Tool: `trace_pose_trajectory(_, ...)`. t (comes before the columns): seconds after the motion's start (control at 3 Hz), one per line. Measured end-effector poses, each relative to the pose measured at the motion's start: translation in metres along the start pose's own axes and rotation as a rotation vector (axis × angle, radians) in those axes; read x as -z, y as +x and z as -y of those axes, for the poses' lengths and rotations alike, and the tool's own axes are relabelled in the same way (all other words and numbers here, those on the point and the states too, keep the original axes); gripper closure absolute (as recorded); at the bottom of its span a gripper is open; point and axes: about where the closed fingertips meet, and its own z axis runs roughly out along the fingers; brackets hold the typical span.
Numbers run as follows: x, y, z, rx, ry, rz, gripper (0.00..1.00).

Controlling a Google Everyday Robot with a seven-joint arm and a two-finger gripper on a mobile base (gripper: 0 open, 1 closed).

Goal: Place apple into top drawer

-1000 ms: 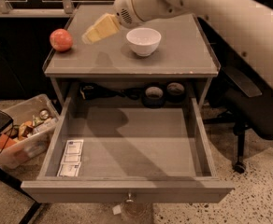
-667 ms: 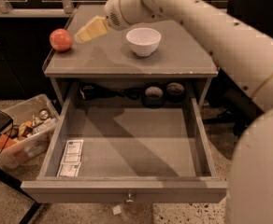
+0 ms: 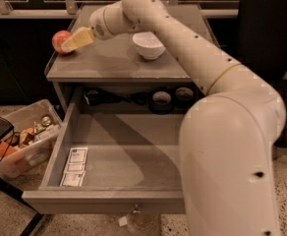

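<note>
The apple [image 3: 60, 40] is a small reddish-orange fruit at the left edge of the grey cabinet top [image 3: 114, 63]. My gripper [image 3: 71, 43] reaches from the right, and its yellowish fingers [image 3: 78, 38] are right at the apple's right side and partly overlap it. The top drawer [image 3: 119, 156] is pulled wide open below, a shallow grey tray with a small round knob [image 3: 135, 210] at its front and white labelled packets [image 3: 74, 166] in its front left corner.
A white bowl [image 3: 148, 45] stands on the cabinet top to the right of the gripper. Round dark items [image 3: 161, 99] sit inside the drawer, at its back. A clear plastic bin [image 3: 23, 144] of clutter is on the floor at left. My large white arm [image 3: 227, 146] fills the right side.
The gripper has moved left across the cabinet top, from beside the bowl to the apple. The arm now fills more of the right side. The apple, bowl and drawer have not moved.
</note>
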Motion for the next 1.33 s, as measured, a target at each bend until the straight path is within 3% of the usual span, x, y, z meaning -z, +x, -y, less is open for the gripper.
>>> trace_pose_trajectory(0.33, -0.037, 0.005, 0.003, -0.009, -0.025, 0.008, 0.00)
trace_pose_trajectory(1.33, -0.104, 0.011, 0.009, -0.075, -0.019, -0.019, 0.00)
